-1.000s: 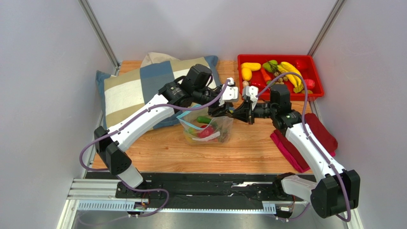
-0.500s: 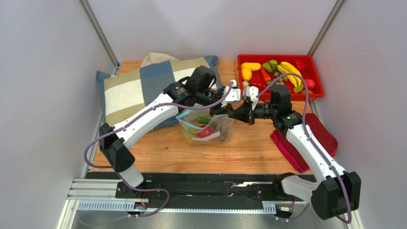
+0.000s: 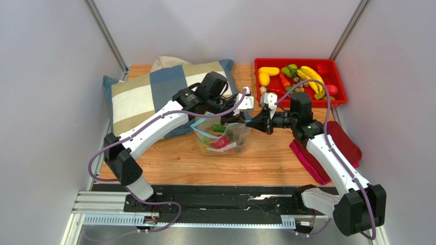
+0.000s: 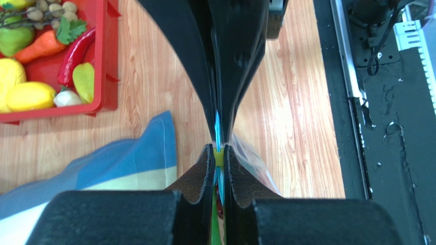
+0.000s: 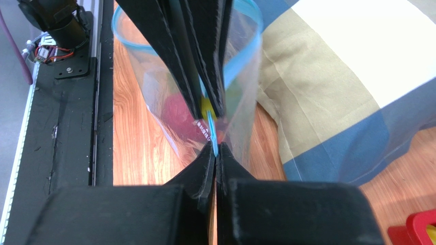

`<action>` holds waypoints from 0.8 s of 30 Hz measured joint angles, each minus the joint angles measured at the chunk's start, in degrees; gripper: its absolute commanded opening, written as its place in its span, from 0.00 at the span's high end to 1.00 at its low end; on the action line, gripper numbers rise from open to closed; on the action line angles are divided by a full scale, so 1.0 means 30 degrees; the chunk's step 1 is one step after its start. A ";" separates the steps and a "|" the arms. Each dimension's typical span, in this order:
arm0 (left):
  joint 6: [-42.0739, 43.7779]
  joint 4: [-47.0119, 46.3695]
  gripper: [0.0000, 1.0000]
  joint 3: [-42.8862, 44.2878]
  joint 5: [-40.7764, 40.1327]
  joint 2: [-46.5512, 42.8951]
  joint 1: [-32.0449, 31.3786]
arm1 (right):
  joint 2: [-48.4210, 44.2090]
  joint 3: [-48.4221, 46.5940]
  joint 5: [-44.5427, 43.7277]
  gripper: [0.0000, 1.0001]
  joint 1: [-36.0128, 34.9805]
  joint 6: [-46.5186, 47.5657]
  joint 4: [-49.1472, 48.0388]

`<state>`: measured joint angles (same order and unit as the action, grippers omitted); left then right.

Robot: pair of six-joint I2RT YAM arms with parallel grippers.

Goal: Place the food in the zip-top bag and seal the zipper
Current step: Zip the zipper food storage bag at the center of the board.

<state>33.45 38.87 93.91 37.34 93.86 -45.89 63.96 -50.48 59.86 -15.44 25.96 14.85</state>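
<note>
The zip-top bag (image 3: 225, 140) stands on the wooden table and holds a red piece (image 3: 221, 143) and a green piece (image 3: 218, 128). My left gripper (image 3: 239, 116) is shut on the zipper (image 4: 217, 120) at its small yellow slider (image 4: 219, 158). My right gripper (image 3: 249, 122) faces it and is shut on the same light blue strip at the bag's right end (image 5: 211, 125). The two sets of fingertips almost touch. Behind them the bag's mouth (image 5: 236, 64) gapes open in a loop. More food, with bananas (image 3: 313, 76), lies in the red tray (image 3: 294, 60).
A checked blue and beige pillow (image 3: 148, 97) lies at the back left, touching the bag's far side. A dark red cloth (image 3: 343, 145) lies at the right under the right arm. A black rail (image 3: 220, 196) runs along the near edge.
Both grippers keep their pinch on the zipper. The left arm has shifted slightly, first right and then back left, and the bag has barely moved.
</note>
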 measured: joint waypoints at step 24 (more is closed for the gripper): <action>0.1421 0.4379 0.99 -0.2149 -0.1989 -0.3723 0.3293 | -0.0984 0.1574 -0.0831 1.00 0.2011 -0.2113 -0.1486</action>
<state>37.71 52.01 87.46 31.38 82.70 -36.01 61.01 -45.76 57.36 -9.41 19.62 10.39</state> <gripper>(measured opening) 0.116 0.007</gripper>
